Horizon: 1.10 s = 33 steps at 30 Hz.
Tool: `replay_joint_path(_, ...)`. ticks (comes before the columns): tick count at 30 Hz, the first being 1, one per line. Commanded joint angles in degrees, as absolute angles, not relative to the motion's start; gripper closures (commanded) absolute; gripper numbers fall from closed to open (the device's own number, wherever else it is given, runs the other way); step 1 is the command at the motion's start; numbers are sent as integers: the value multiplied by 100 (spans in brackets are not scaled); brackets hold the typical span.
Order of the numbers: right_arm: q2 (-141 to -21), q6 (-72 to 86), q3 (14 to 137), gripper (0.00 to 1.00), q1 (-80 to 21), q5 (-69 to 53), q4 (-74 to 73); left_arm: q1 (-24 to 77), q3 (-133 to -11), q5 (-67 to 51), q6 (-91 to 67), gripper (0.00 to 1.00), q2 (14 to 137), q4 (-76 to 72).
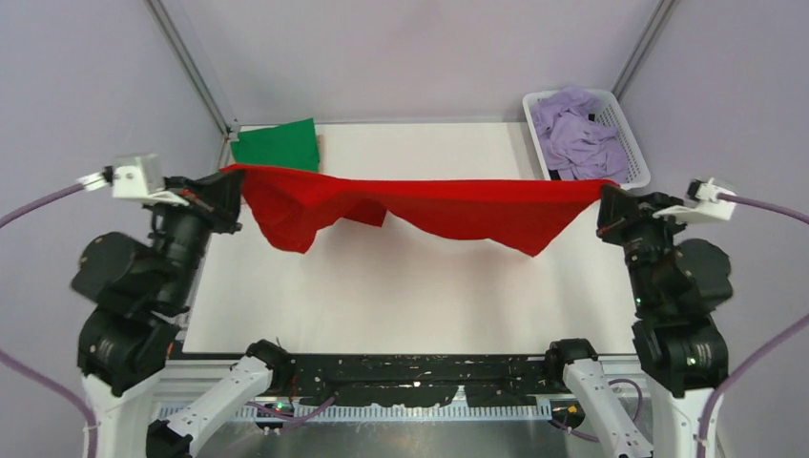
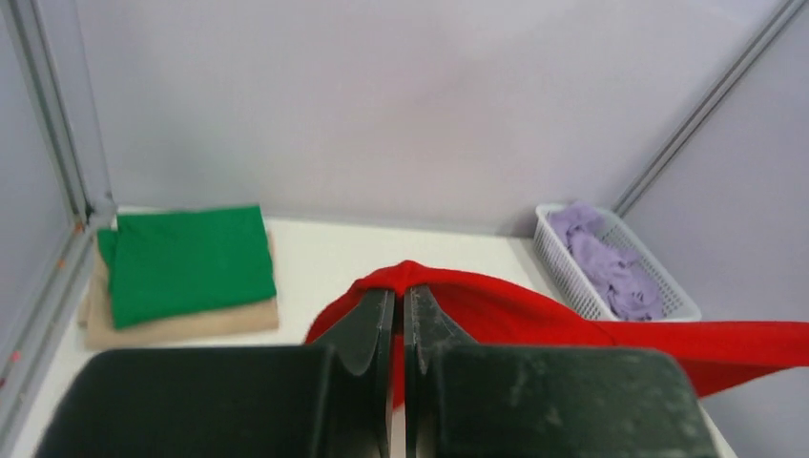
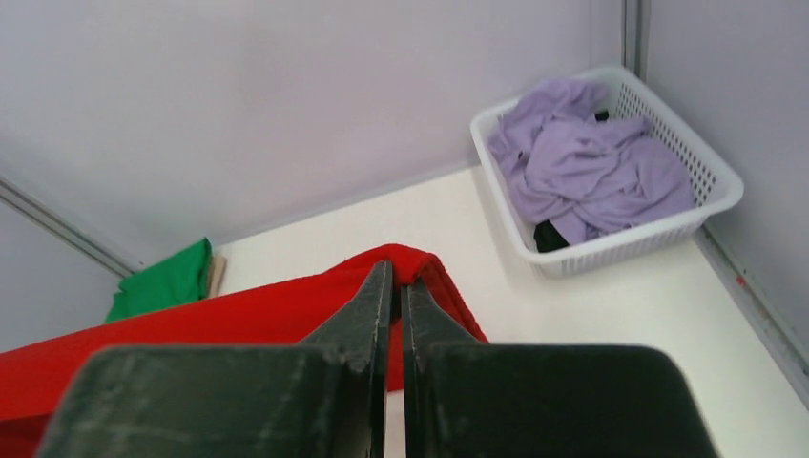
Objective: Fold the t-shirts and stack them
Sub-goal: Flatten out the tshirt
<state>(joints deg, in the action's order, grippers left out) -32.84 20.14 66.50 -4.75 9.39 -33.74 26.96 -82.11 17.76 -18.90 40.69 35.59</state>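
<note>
Top view, red t-shirt [image 1: 448, 210]: a bright red cloth is seen stretched in a band between the two claws, taut along its upper edge, with loose folds sagging below above the white table [image 1: 401, 296].
Top view, left claw [image 1: 232, 186]: it is closed on the left end of the red t-shirt; the cloth runs away from it toward the right claw.
Top view, right claw [image 1: 611, 200]: it is clamped on the right end of the same cloth.
Top view, green t-shirt [image 1: 277, 146]: it is folded flat and lies just beyond the left claw, at the far left corner.
Top view, lavender t-shirts [image 1: 577, 138]: they are crumpled in the white mesh basket [image 1: 637, 157], just beyond the right claw.

Left wrist view, left claw [image 2: 399, 294]: the fingers are pressed together, with a ridge of the red t-shirt [image 2: 534, 315] pinched at the tips; the rest trails off to the right.
Left wrist view, stack: the green t-shirt [image 2: 186, 260] is laid on a folded beige t-shirt [image 2: 181, 324], ahead and to the left of the claw.
Left wrist view, basket [image 2: 572, 277]: it is seen ahead to the right, holding the lavender t-shirts [image 2: 611, 267].

Right wrist view, right claw [image 3: 396, 272]: the fingers are shut on a fold of the red t-shirt [image 3: 191, 329], which stretches away to the left.
Right wrist view, basket [image 3: 620, 248]: it is placed ahead and right of the claw, filled with the lavender t-shirts [image 3: 591, 157].
Right wrist view, green t-shirt [image 3: 162, 284]: it is seen far to the left, beyond the red cloth.
</note>
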Motion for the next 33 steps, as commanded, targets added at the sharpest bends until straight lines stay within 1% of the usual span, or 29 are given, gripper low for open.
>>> replay_joint_path(1, -3015, 1670, 7647, 95, -469, 1149, -3930, 2698, -9421, 1596, -982, 100, 3978, 3850)
replay_joint_path(3, -2889, 1661, 8021, 95, -463, 1083, -4139, 2698, -10099, 1438, -800, 100, 4023, 4069)
replay_joint_path(8, -2655, 1595, 8842, 95, -462, 730, -4621, 2699, -11328, 699, -460, 100, 4173, 4429)
replay_joint_path(11, -2600, 1527, 9186, 95, -466, 651, -4866, 2698, -11770, 531, -324, 100, 4329, 4583)
replay_joint_path(13, -2591, 1516, 9248, 95, -465, 679, -4917, 2698, -11767, 560, -229, 100, 4376, 4520)
replay_joint_path(17, -2663, 1481, 9053, 95, -466, 911, -4890, 2698, -11188, 818, -96, 100, 4483, 4273)
replay_joint_path(21, -2880, 1477, 8381, 95, -460, 1488, -4616, 2698, -9808, 1613, -74, 100, 4551, 3361)
replay_joint_path(24, -3253, 1459, 7707, 95, -463, 1927, -4293, 2690, -8945, 2381, 205, 100, 4985, 2870)
replay_joint_path(26, -3583, 1495, 6942, 95, -470, 2252, -3831, 2631, -8431, 2906, 281, 100, 5600, 2478)
replay_joint_path(27, -3882, 1517, 6741, 95, -463, 2431, -3700, 2552, -8287, 2935, 271, 100, 5950, 2409)
replay_joint_path(30, -4631, 1593, 5752, 95, -461, 2499, -2803, 2219, -7979, 2470, 49, 100, 7242, 2192)
replay_joint_path(32, -5388, 1619, 5317, 95, -455, 2398, -2129, 2090, -8086, 2074, -151, 100, 8286, 2033)
replay_joint_path(33, -5977, 1602, 5216, 95, -446, 2307, -1908, 2050, -8299, 1894, -157, 100, 8850, 2039)
